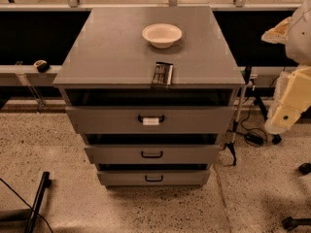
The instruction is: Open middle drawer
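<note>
In the grey cabinet [121, 52] the middle drawer [194, 154] sits under the labelled top drawer [97, 119], a white bowl [162, 35] and dark packet [163, 74] lie on the cabinet's top, and right of the cabinet, well apart, hangs the cream gripper [283, 116], fully open.

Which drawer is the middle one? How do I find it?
Find the grey cabinet with the white bowl on top; the gripper is off to its right. The middle drawer is second of three. Unlike the top one, its black loop handle has no white label.
</note>
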Robot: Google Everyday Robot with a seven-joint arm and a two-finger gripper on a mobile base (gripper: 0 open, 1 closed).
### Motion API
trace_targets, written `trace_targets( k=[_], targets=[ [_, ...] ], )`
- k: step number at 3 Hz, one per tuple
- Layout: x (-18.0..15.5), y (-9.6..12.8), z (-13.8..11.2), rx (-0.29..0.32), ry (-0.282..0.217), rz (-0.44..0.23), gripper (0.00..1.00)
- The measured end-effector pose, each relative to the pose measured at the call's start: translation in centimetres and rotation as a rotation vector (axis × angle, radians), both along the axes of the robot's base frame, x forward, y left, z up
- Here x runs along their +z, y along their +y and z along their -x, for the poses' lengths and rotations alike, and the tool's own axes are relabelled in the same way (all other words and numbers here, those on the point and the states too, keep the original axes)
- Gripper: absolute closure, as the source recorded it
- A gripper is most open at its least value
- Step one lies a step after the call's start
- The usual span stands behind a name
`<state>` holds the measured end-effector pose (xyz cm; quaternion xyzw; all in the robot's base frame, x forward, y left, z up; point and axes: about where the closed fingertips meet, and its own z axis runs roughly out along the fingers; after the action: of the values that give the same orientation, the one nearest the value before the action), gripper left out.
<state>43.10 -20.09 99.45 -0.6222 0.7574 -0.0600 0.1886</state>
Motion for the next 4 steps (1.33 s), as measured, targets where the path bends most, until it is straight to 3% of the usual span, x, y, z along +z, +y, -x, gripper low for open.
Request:
trace_targets(
  k=[1, 2, 3, 4],
  targets=[
    [0.0, 0.0, 0.0, 0.000, 0.000, 0.000, 0.00],
    [-1.1, 0.2, 0.0, 0.022, 0.058, -0.024, 0.00],
    [-6.2, 0.4, 0.6, 0.025, 0.140, -0.126, 0.00],
    [-15.4, 0.4, 2.2, 0.005, 0.236, -0.293, 0.00]
  ],
)
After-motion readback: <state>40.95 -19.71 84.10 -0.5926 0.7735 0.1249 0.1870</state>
